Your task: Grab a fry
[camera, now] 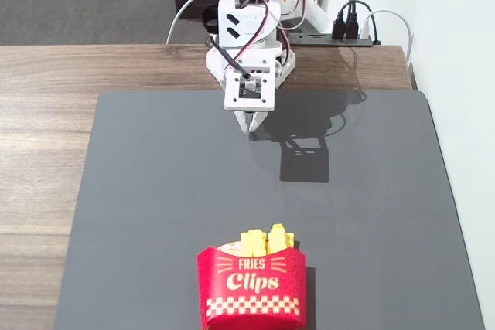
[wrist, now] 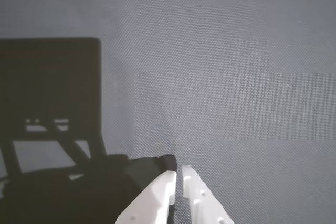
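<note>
A red "Fries Clips" carton [camera: 251, 290] stands on the dark grey mat [camera: 155, 191] at the front centre of the fixed view. Short yellow tips [camera: 267, 240] stick up out of its top. No whole long fry shows in either view; whatever is below the tips is hidden by the carton. My white gripper [camera: 254, 123] hangs over the back of the mat, far behind the carton, pointing down. In the wrist view the gripper [wrist: 179, 172] enters from the bottom edge with its jaws nearly together and nothing between them; only bare mat lies under it.
The mat lies on a wooden table [camera: 46, 113]. A power strip with plugs [camera: 348, 32] and cables sit to the right of the arm's base at the table's back edge. A white wall [camera: 464, 52] runs along the right side.
</note>
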Motion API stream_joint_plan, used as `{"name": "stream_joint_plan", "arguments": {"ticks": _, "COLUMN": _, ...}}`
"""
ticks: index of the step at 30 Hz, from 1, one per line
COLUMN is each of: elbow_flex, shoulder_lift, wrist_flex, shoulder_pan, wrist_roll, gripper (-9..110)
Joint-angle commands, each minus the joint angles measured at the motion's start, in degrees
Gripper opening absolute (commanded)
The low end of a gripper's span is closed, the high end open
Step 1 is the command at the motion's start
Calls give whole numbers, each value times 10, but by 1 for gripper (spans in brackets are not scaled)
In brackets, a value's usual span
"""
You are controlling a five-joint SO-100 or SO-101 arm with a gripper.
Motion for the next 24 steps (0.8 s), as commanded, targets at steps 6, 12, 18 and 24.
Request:
{"name": "stream_joint_plan", "arguments": {"ticks": 6, "elbow_flex": -170, "shoulder_lift": -169, "wrist_flex": 38, "shoulder_pan": -14, "wrist_roll": -19, "gripper": 1}}
{"name": "stream_joint_plan", "arguments": {"ticks": 12, "elbow_flex": -302, "shoulder_lift": -324, "wrist_flex": 25, "shoulder_pan": -9, "wrist_roll": -40, "gripper": 1}}
{"name": "stream_joint_plan", "arguments": {"ticks": 18, "elbow_flex": -391, "shoulder_lift": -475, "wrist_flex": -29, "shoulder_pan": 4, "wrist_roll": -62, "gripper": 2}}
{"name": "stream_joint_plan", "arguments": {"ticks": 24, "elbow_flex": -472, "shoulder_lift": -635, "wrist_flex": -88, "shoulder_pan": 7, "wrist_roll": -72, "gripper": 12}}
